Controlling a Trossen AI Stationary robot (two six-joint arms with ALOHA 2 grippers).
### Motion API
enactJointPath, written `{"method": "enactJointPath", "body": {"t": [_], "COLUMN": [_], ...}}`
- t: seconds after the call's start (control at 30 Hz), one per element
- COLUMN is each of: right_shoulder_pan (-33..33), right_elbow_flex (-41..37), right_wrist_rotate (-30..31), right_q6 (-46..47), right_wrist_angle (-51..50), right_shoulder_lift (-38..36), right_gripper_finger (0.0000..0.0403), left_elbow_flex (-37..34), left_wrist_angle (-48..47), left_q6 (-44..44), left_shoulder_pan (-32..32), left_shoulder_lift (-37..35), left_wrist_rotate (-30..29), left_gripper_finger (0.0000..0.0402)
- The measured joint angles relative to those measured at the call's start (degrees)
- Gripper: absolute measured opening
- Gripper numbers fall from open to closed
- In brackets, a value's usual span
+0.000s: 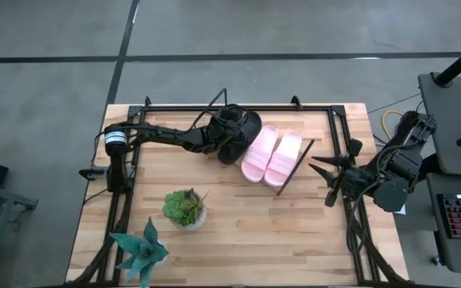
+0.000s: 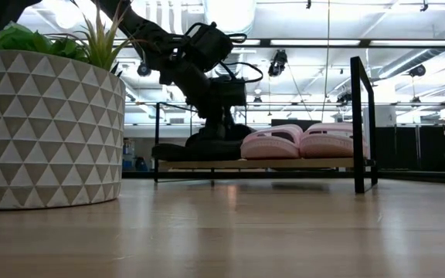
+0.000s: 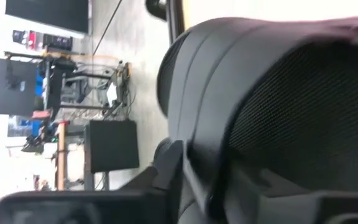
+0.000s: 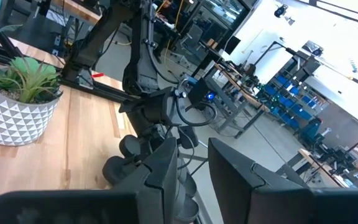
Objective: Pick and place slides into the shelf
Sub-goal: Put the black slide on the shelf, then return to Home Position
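My left gripper (image 1: 232,142) reaches down onto a black slide (image 1: 250,128) at the left end of the shelf (image 1: 298,166), and is opening slightly. The arm hides the rest of the black footwear. In the low view the black slide (image 2: 207,145) lies with its sole on the shelf board (image 2: 284,163). Two pale pink slides (image 1: 260,152) (image 1: 285,158) lie side by side on the board to its right, soles down. My right gripper (image 1: 324,178) waits open at the table's right edge, apart from the shelf. My left gripper comes at the black slide from the left, slanting down (image 2: 221,127). In its wrist view one finger (image 3: 169,171) lies against the slide's mesh strap (image 3: 278,93); the other finger is on the strap's other side. The slide's sole rests on the shelf board.
A green plant in a patterned white pot (image 1: 185,206) and a spiky blue-green plant (image 1: 141,250) stand on the near left of the table. The pot (image 2: 45,131) fills the low view's left. Black frame rails run along the table's sides. Bare wood lies between shelf and near edge.
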Motion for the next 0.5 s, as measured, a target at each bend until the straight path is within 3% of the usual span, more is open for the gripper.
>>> {"method": "enactJointPath", "body": {"t": [0.3, 0.5], "right_shoulder_pan": [0.0, 0.0], "right_elbow_flex": [0.0, 0.0], "right_wrist_rotate": [0.0, 0.1], "right_q6": [0.0, 0.0], "right_wrist_angle": [0.0, 0.0], "right_shoulder_lift": [0.0, 0.0], "right_gripper_finger": [0.0082, 0.0082], "left_elbow_flex": [0.0, -0.1], "left_wrist_angle": [-0.1, -0.4], "left_q6": [-0.2, -0.5], "left_shoulder_pan": [-1.6, -4.5], "left_shoulder_lift": [-0.2, -2.3], "left_wrist_rotate": [3.3, 3.3], "left_gripper_finger": [0.0229, 0.0282]}}
